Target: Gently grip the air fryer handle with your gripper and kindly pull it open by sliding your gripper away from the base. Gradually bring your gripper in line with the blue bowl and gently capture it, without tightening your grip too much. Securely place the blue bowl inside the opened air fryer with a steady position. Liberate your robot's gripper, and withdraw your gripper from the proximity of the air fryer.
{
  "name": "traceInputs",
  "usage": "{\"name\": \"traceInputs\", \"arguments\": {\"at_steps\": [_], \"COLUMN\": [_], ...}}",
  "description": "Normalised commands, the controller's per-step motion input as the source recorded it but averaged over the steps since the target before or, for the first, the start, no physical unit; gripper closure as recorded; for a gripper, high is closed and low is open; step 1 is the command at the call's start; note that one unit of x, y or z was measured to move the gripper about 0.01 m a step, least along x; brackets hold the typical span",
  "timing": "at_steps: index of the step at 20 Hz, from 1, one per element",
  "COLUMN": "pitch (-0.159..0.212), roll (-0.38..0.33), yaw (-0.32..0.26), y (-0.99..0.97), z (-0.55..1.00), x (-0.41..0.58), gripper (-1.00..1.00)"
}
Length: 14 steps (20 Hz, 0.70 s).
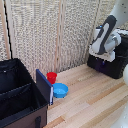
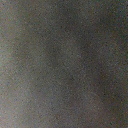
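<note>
Nearest the camera sat the black fabric crate (image 1: 20, 95), the blue bowl (image 1: 60, 90) just beside it, while the end effector (image 1: 102, 59), its opening impossible to tell, hung at the air fryer (image 1: 109, 64).

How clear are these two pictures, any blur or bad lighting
Exterior view: evenly lit but soft and low in detail; the blue bowl, the red cup and the black crate are readable, while the arm over the air fryer is smeared. Wrist view: a dim grey blur, wholly out of focus, nothing identifiable.
</note>
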Motion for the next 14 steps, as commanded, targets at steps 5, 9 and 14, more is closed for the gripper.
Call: {"name": "traceInputs", "arguments": {"at_steps": [5, 9, 14], "pitch": [-0.087, -0.118, -0.137], "roll": [0.114, 0.021, 0.009], "yaw": [-0.058, -0.003, -0.008], "y": [0.67, 0.87, 0.89], "z": [0.77, 0.62, 0.48], "x": [-0.249, -0.194, -0.102], "gripper": [1.0, 1.0, 1.0]}}
